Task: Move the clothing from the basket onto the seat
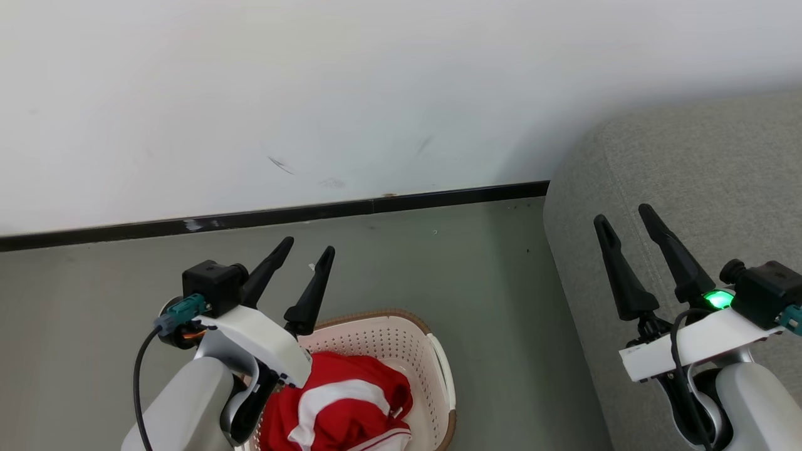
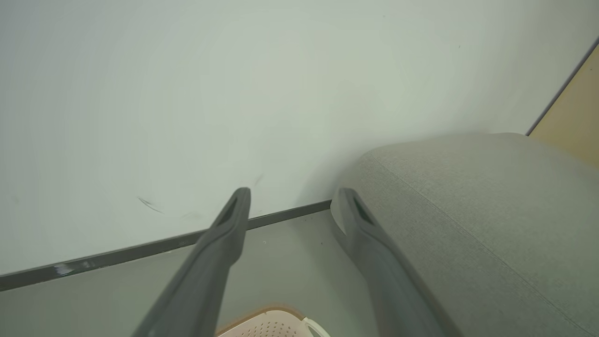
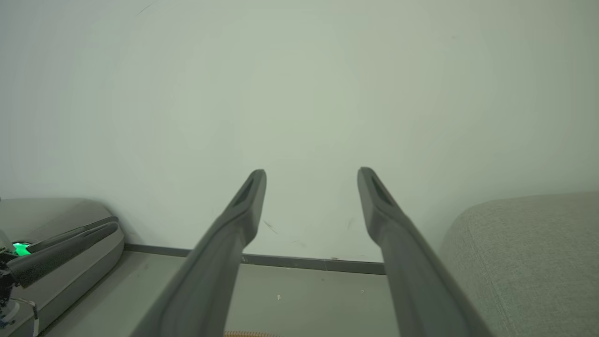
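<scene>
The clothing [image 1: 338,401], red with white stripes, lies bunched in the cream basket [image 1: 401,332] on the floor at the bottom of the head view. My left gripper [image 1: 309,245] hangs above the basket's far left rim, open, nothing between its fingers; in the left wrist view the gripper [image 2: 293,192] points at the wall's foot, with the basket's rim [image 2: 266,323] just below. The grey seat [image 1: 689,169] rises at the right. My right gripper [image 1: 623,213] is open and empty over the seat's rounded arm, and the right wrist view shows the gripper [image 3: 312,172] aimed at the wall beside the seat [image 3: 529,252].
A white wall [image 1: 376,94] with a black skirting strip [image 1: 376,205] closes the space behind the basket. Grey floor [image 1: 489,282] separates basket and seat. The other arm's fingers [image 3: 70,238] show at the left edge of the right wrist view.
</scene>
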Robot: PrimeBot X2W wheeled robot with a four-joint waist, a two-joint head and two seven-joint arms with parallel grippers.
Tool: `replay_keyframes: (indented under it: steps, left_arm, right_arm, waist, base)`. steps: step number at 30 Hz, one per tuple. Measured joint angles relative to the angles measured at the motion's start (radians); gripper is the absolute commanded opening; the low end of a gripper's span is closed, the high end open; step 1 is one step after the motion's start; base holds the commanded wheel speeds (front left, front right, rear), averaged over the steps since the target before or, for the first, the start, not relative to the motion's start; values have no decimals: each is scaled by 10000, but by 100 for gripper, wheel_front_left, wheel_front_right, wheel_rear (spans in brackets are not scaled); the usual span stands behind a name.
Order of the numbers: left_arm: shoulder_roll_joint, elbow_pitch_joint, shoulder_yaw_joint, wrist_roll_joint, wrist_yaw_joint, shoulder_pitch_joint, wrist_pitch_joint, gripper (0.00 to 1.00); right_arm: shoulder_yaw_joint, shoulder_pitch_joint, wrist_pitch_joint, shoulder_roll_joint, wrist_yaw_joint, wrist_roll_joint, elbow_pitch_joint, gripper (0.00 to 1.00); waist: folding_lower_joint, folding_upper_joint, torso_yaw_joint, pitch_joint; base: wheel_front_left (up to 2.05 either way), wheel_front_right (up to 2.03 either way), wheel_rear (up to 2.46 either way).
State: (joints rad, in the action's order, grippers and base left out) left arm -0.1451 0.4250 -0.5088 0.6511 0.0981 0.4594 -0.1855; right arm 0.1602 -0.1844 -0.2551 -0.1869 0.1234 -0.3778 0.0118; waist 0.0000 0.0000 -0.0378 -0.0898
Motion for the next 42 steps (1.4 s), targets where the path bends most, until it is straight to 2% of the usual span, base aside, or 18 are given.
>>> replay_keyframes:
  steps: [15,34,42]
  left_arm:
    - [-353,-729,405,8,-374,-4,-15,100]
    - [-1365,-1269,2080,-61,-1452,-1259,-564,100]
    - [-1325,-1718,2755,-59,-1891,-2345,-639,100]
  right_arm:
    - [-207,0,0,-52,0,0,-38,100]
    - [-403,166,0,-303,0,15,-23,100]
    - [-796,860,0,-268,0,17,174,100]
  waist:
    - [0,0,219,-73]
    - [0,0,467,238]
    - [0,0,504,385]
  base:
    - [0,0,0]
    - [0,0,0]
    - [0,0,0]
